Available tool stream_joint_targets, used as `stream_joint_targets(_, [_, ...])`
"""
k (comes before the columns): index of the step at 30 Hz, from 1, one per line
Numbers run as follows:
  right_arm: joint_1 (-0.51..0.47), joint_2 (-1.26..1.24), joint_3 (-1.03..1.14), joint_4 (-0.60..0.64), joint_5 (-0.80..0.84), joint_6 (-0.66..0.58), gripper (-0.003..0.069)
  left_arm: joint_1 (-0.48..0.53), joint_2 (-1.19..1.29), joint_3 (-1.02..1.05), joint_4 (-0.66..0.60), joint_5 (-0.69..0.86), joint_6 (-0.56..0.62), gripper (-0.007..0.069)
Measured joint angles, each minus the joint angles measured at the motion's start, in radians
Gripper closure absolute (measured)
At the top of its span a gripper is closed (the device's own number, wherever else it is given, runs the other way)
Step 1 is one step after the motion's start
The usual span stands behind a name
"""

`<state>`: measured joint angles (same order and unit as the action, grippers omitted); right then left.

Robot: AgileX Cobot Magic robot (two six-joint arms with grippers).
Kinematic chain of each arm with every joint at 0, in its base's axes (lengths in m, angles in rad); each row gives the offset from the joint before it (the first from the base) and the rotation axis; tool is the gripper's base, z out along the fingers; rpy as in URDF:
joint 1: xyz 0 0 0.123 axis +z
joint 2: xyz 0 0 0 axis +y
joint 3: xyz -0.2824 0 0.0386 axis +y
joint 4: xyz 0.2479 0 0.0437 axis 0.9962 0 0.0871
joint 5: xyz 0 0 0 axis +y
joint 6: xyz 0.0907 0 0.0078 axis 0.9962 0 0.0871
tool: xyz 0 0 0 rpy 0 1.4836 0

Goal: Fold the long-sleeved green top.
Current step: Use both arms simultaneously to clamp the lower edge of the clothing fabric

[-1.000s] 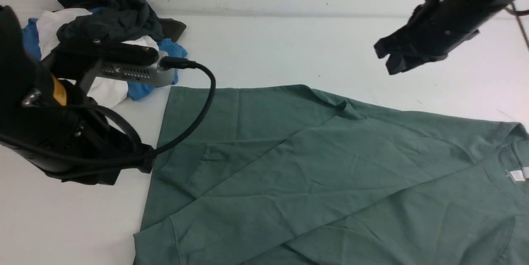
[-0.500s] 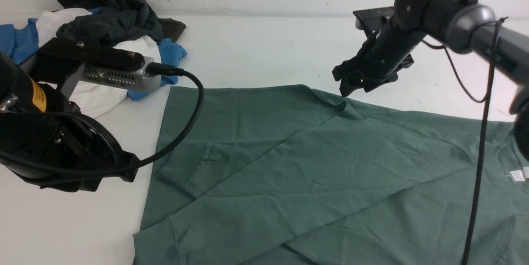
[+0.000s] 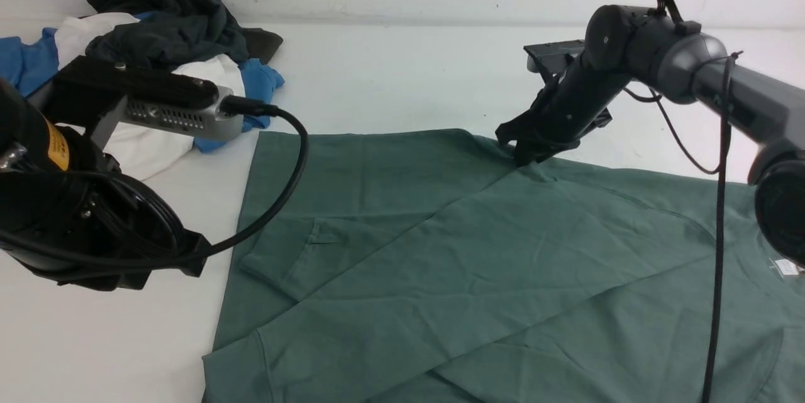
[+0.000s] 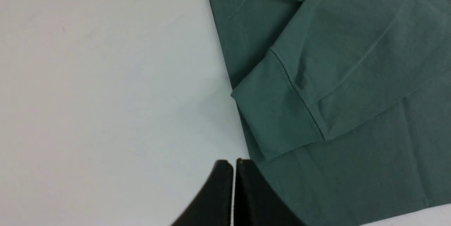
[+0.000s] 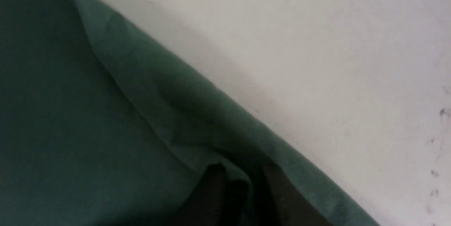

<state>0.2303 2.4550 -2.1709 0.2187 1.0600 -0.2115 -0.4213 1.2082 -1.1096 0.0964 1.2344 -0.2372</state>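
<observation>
Right now the large sage-green cotton long-sleeved top is lying flat on the white table, spreading from the centre out past the right edge of the front view, with both sleeves lying folded across its body. The right gripper is reaching down onto the top's far edge. In its wrist view the black fingers are standing slightly apart with a ridge of green cloth sitting between them; whether they are actually clamping that ridge I cannot tell. The left gripper is hanging over bare table just beside the top's near left edge, its two fingers pressing together with only a hairline between them and nothing caught there. A folded sleeve cuff is lying close to it. A heap of dark, white and blue garments is sitting at the table's far left corner, apart from the top.
</observation>
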Motion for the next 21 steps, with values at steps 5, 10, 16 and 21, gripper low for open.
stream_joint_targets(5, [0.0,0.0,-0.071,-0.034,0.049,0.0,0.065,0.0,0.0,0.0,0.003,0.0,0.0,0.0629])
stream_joint_targets(10, [0.0,0.0,-0.142,-0.077,0.076,0.0,0.065,0.0,0.0,0.0,0.003,0.001,0.0,0.0629])
stream_joint_targets(16, [0.0,0.0,-0.154,-0.153,0.05,0.018,0.065,0.0,0.0,0.0,0.003,0.001,0.001,0.0629])
stream_joint_targets(21, [0.0,0.019,-0.156,-0.191,-0.022,0.046,0.065,0.0,0.0,0.0,0.003,0.001,0.004,0.0629])
